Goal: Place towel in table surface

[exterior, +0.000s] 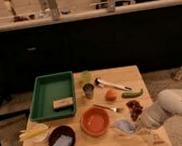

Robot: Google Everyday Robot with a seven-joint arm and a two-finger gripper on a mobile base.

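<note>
The towel [123, 127] is a small pale blue-white crumpled cloth. It lies on the wooden table [101, 145] near the front right, just right of the orange bowl [95, 121]. My white arm [177, 107] comes in from the lower right. My gripper [138, 126] is low over the table at the towel's right edge, not touching it. The arm's wrist hides part of the gripper.
A green tray [51, 94] holding a tan sponge [63, 102] stands at the left. Also on the table are a dark bowl [61, 139] with a blue sponge, a banana [33, 132], a metal cup [89, 91], an orange fruit [111, 94], a fork [106, 107], a green pepper [131, 94], a brush [111, 84] and a dark cluster [135, 108].
</note>
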